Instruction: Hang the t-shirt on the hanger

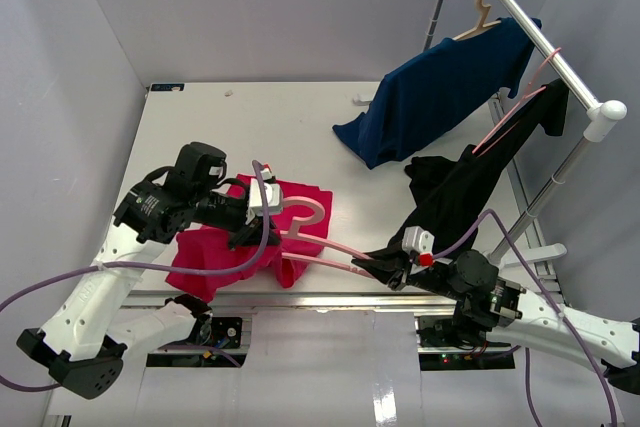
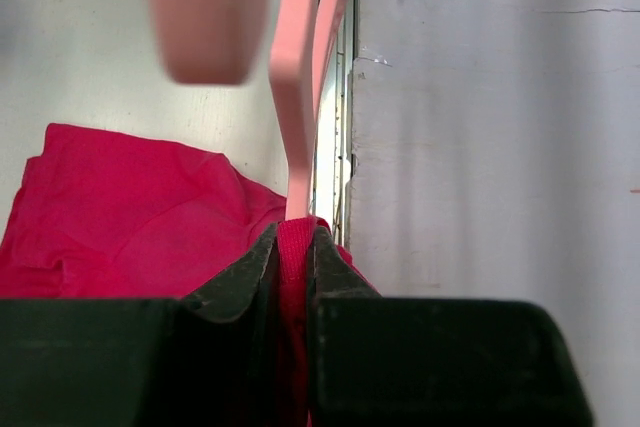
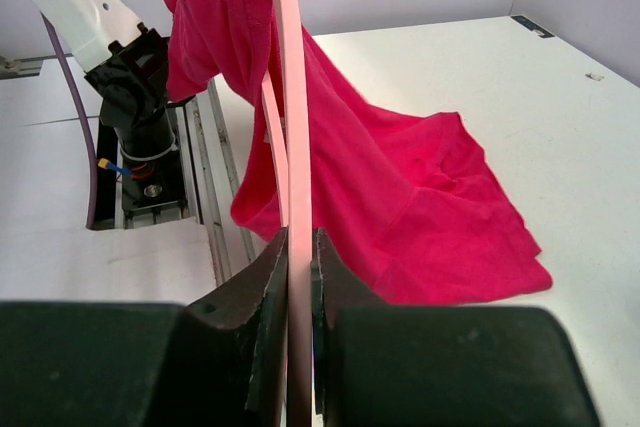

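The crimson t-shirt (image 1: 225, 247) hangs crumpled at the table's front left, partly lifted. My left gripper (image 1: 258, 237) is shut on a fold of the t-shirt (image 2: 293, 247), right below the hanger's arm (image 2: 297, 77). The pale-pink hanger (image 1: 315, 244) runs from the shirt rightward, its hook (image 1: 305, 205) over the cloth. My right gripper (image 1: 385, 269) is shut on the hanger's far end (image 3: 298, 247); in that view the t-shirt (image 3: 400, 187) drapes from the hanger's other end down onto the table.
A navy shirt (image 1: 440, 92) on a beige hanger (image 1: 485, 2) and a black garment (image 1: 465, 192) hang from the rail (image 1: 545, 42) at right; the black garment trails onto the table beside my right gripper. The table's front edge rail (image 1: 330, 299) lies below both grippers.
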`<move>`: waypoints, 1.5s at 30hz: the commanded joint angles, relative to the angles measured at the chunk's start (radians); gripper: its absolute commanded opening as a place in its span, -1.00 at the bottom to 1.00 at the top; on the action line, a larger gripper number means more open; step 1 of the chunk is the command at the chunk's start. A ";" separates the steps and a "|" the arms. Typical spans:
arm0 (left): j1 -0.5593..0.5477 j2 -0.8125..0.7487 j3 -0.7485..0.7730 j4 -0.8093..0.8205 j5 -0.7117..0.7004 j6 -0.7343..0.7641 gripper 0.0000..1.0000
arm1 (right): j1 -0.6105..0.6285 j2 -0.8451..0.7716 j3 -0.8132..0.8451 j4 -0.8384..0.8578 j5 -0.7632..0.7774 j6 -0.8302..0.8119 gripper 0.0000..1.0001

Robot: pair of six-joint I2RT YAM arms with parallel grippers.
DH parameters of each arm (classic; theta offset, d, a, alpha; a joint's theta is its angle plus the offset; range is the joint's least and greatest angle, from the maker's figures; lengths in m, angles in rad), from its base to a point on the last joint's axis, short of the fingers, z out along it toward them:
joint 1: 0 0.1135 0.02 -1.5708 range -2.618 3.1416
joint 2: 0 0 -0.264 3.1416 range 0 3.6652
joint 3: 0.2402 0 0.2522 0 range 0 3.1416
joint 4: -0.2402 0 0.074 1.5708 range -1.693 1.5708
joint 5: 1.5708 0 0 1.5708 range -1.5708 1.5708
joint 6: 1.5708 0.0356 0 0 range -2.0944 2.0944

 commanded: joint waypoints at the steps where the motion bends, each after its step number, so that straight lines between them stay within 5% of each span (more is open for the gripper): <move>1: -0.011 0.006 0.026 0.047 0.125 -0.006 -1.00 | 0.009 0.024 0.101 0.132 -0.009 -0.023 -0.84; 8: -0.010 0.007 0.022 0.065 0.124 -0.032 -1.00 | 0.009 0.031 0.166 0.051 0.067 -0.061 -0.83; 18: -0.010 -0.095 -0.086 0.201 -0.044 -0.148 -1.00 | 0.009 -0.078 0.169 -0.016 0.336 -0.002 0.23; 26: -0.010 -0.175 -0.164 0.273 -0.357 -0.289 -1.00 | 0.009 -0.058 0.213 -0.024 0.468 0.045 0.55; 29: -0.010 -0.193 -0.171 0.308 -0.453 -0.364 -1.00 | 0.009 0.001 0.257 -0.026 0.551 0.083 0.57; 37: -0.010 -0.196 -0.127 0.330 -0.667 -0.563 -1.00 | 0.011 0.355 0.471 -0.165 0.491 0.185 0.43; 45: -0.010 -0.239 -0.182 0.438 -0.736 -0.775 -1.00 | 0.011 0.639 0.435 0.060 0.470 0.323 0.25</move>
